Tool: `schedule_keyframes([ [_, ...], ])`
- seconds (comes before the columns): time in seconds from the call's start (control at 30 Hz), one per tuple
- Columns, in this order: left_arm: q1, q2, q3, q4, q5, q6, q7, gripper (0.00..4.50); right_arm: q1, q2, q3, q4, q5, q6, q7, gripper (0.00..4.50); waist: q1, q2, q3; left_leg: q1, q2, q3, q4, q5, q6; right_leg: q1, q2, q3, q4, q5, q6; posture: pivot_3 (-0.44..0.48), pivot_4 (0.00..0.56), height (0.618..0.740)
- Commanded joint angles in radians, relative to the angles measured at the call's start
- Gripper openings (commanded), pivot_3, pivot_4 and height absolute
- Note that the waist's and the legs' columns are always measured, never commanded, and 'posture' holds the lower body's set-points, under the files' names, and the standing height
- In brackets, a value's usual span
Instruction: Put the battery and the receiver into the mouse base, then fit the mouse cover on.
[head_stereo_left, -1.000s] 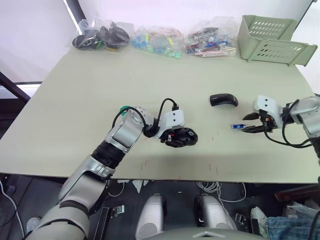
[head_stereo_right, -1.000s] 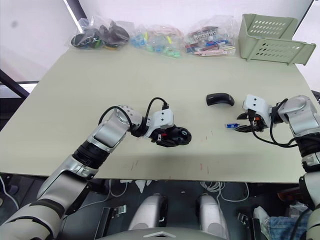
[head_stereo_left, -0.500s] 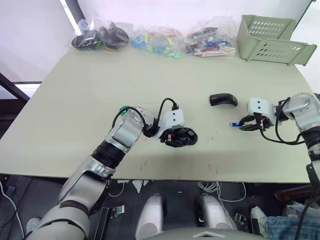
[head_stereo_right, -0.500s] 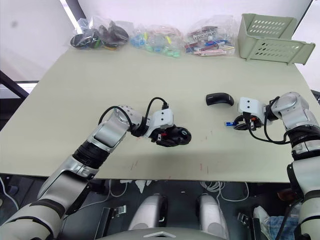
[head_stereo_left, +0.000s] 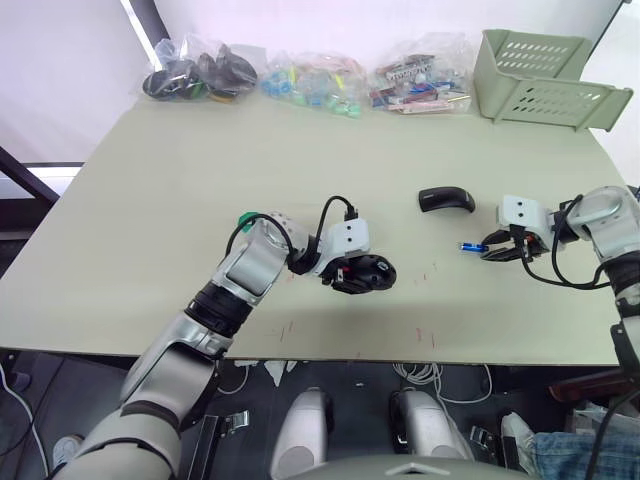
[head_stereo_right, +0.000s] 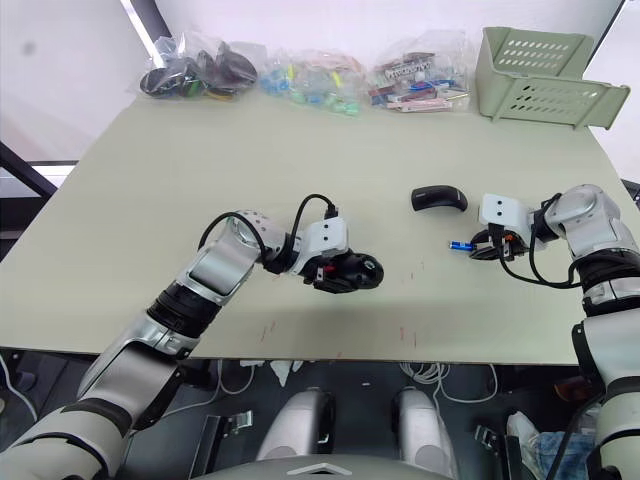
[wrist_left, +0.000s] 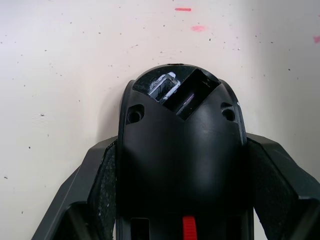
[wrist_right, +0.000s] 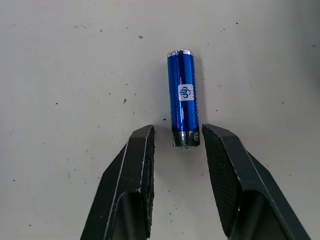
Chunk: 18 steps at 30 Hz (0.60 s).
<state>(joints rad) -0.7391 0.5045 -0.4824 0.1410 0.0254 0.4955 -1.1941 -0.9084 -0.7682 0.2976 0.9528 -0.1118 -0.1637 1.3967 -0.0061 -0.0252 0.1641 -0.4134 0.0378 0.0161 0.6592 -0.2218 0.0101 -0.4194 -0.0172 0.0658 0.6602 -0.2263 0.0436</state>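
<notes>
The left gripper (wrist_left: 182, 200) is clamped on the mouse base (wrist_left: 181, 155), one black finger against each side, holding it on the pale surface (head_stereo_left: 200, 200) near the front edge; the hollow inside faces up with a red patch visible. The battery (wrist_right: 183, 97) lies flat on the surface to the right, well apart from the base. The right gripper (wrist_right: 177, 137) is slightly parted, its fingertips flanking the battery's near end without closing on it. The mouse cover (head_stereo_left: 446, 200) rests on the surface just beyond the battery, between both grippers.
</notes>
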Motion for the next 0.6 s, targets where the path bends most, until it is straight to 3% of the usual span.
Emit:
schedule_keyframes([
  [0.03, 0.015, -0.016, -0.017, 0.004, 0.013, 0.004, 0.012, 2.92, -0.015, -0.003, -0.03, -0.016, 0.004, 0.005, 0.0, 1.58, -0.001, 0.0, 0.0, 0.0, 0.0, 0.0, 0.0, 0.0, 0.0, 0.0, 0.0, 0.0, 0.0, 0.0, 0.0, 0.0, 0.15, 0.74],
  [0.47, 0.024, -0.002, -0.019, 0.009, 0.023, 0.002, 0.0, 2.92, 0.0, 0.011, -0.041, -0.038, 0.019, 0.047, -0.001, 1.58, -0.006, 0.0, 0.0, 0.0, 0.0, 0.0, 0.0, 0.0, 0.0, 0.0, 0.0, 0.0, 0.0, 0.0, 0.0, 0.0, 0.15, 0.74],
  [0.6, 0.029, 0.003, -0.024, 0.006, 0.028, -0.001, -0.001, 2.92, 0.008, 0.012, -0.044, -0.045, 0.021, 0.061, -0.002, 0.29, -0.007, 0.0, 0.0, 0.0, 0.0, 0.0, 0.0, 0.0, 0.0, 0.0, 0.0, 0.0, 0.0, 0.0, 0.0, 0.0, 0.15, 0.74],
])
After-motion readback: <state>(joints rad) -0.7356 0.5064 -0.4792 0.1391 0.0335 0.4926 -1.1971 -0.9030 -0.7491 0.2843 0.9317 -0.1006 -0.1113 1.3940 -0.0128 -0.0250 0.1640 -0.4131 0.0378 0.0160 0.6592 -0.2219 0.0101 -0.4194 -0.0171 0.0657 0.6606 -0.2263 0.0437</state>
